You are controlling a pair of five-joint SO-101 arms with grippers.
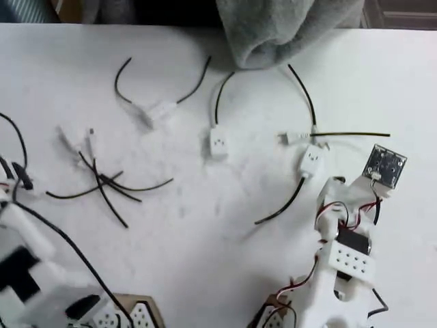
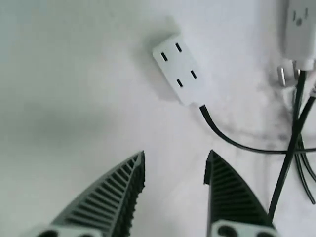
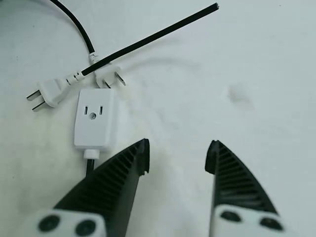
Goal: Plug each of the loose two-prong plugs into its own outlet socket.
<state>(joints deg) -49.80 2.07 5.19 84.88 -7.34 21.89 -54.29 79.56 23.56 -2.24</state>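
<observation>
Right gripper (image 3: 177,153), parted, sits near one socket (image 3: 94,121) and two seemingly loose plugs (image 3: 48,94).

White tabletop (image 1: 205,232) spans nearly whole high view, matte, lightly scuffed. Soft, even light; shadows faint. Grey fleecy cloth (image 1: 287,27) draped over far edge, right of centre, folds resting on tabletop. Beyond far edge, dark strip of room (image 1: 177,9). Far left corner: blue-grey striped surface (image 1: 24,9), tan patch (image 1: 68,8) just beside it. Far right corner: dark brownish panel (image 1: 399,12).
</observation>
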